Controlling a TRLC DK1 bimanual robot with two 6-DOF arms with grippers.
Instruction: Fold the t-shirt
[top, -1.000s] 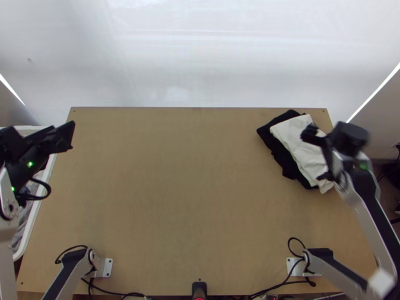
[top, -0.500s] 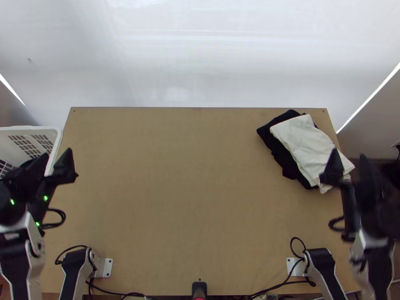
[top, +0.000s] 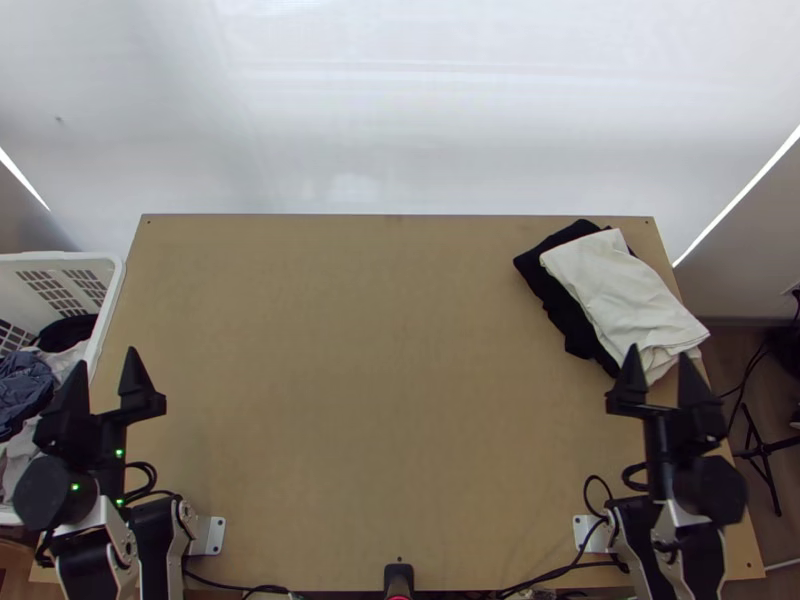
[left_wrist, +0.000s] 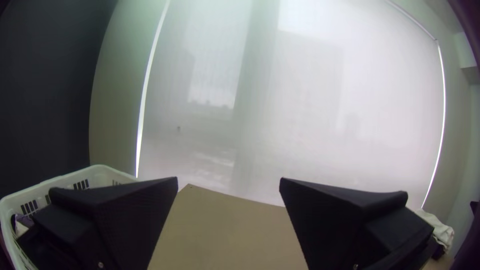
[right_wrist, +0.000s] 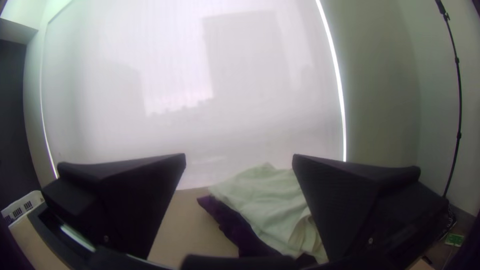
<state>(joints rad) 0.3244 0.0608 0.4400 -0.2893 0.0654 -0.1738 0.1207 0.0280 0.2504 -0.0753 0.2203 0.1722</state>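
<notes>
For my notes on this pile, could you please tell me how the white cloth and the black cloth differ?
The white cloth lies on top; the black cloth lies under it. The white cloth shows a broad face, while the black cloth shows mostly as a strip along its edge. Both lie in one pile on the table.

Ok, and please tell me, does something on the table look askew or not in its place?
Yes, a little. The white cloth lies shifted over the black cloth, which sticks out along one side, so the stack looks uneven. One white corner also seems to poke past the table's right edge.
</notes>
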